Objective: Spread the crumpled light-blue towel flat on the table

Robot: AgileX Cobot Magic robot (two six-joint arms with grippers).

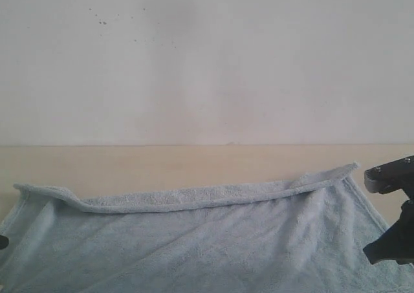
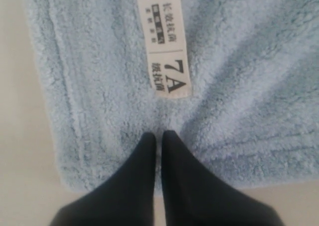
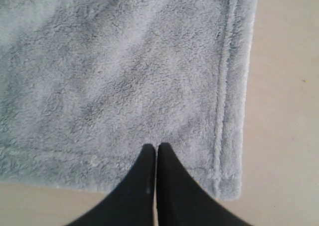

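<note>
The light-blue towel (image 1: 194, 248) lies opened out over the near part of the beige table (image 1: 162, 163). Its far edge is rolled over in a narrow band (image 1: 194, 199). My left gripper (image 2: 159, 135) is shut, its tips over the towel (image 2: 99, 86) near a hemmed corner, just below the white label (image 2: 164, 41). The cloth shows faint creases running toward those tips. My right gripper (image 3: 156, 147) is also shut, tips over the towel (image 3: 124, 76) close to another hemmed corner, where the cloth lies flat. Part of the right arm (image 1: 393, 215) shows at the exterior view's right edge.
A white speckled wall (image 1: 194, 60) rises behind the table. Bare tabletop runs between the towel's far edge and the wall, and beside the towel's corners (image 3: 284, 111) (image 2: 20, 136). A sliver of the left arm (image 1: 2, 241) shows at the left edge.
</note>
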